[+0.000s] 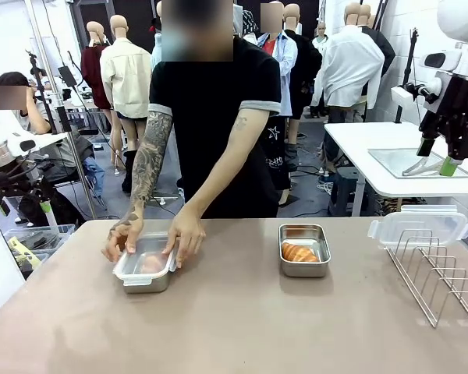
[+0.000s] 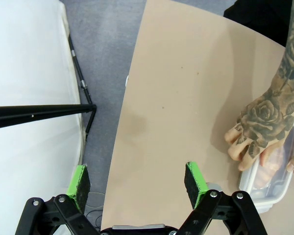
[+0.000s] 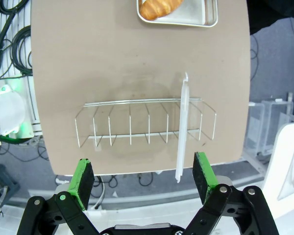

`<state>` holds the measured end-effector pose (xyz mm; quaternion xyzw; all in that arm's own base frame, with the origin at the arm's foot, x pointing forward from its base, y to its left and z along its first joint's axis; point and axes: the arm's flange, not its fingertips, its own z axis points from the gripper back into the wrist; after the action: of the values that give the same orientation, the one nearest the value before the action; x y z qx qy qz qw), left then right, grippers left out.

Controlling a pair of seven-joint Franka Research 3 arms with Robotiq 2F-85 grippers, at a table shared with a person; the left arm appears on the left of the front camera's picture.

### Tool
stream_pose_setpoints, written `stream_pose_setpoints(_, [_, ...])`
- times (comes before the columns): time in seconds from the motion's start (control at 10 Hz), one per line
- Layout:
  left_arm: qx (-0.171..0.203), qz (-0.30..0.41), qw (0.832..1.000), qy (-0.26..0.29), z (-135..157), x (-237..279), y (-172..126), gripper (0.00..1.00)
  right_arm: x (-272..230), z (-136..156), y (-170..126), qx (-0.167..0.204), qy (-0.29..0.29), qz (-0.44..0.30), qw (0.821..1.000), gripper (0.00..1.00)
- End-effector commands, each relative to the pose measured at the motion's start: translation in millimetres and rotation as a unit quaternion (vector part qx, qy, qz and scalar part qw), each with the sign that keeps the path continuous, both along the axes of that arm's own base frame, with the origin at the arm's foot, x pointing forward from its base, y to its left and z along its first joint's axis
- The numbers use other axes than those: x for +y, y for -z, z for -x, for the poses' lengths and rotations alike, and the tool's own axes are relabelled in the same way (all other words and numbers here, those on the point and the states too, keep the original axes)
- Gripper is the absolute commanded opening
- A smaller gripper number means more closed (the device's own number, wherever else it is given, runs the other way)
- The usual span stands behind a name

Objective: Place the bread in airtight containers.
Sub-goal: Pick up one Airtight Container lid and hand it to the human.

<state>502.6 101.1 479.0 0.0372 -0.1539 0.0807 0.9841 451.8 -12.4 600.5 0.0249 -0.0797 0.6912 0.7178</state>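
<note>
On the table's far side, front view, the filled tin [image 1: 144, 273] at ten o'clock is being lidded by the person's hands [image 1: 186, 238], while the second tin [image 1: 304, 269] at two o'clock holds a croissant [image 1: 299, 252], uncovered. Left wrist view: the left gripper [image 2: 137, 183] is seen parted, empty. Right wrist view: the right gripper [image 3: 144, 178] is seen parted, empty, and fetching the spare lid [image 3: 183, 127] from the wire rack [image 3: 137, 122] at mid-frame is judged next.

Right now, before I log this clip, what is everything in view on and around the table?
lidded tin: one, steel, table left
open tin: one, steel, right of centre
croissants: two, golden-brown, one per tin
spare lid: one, clear, standing in rack
wire rack: one, metal, table right
table: one, tan
person's hands: two, on lidded tin
left gripper: black, green pads, jaws open
right gripper: same, jaws open, raised at right
</note>
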Motion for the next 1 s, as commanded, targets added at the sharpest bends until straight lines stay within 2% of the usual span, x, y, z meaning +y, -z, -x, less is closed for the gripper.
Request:
stream_pose_setpoints(0.0, [0.000, -0.004, 1.000, -0.003, 1.8, 0.2, -0.4, 1.00, 0.7, 2.3, 0.0, 0.005, 0.002, -0.002, 1.000, 1.00])
stream_pose_setpoints(0.9, [0.000, -0.004, 1.000, -0.003, 1.8, 0.2, -0.4, 1.00, 0.7, 2.3, 0.0, 0.005, 0.002, -0.002, 1.000, 1.00])
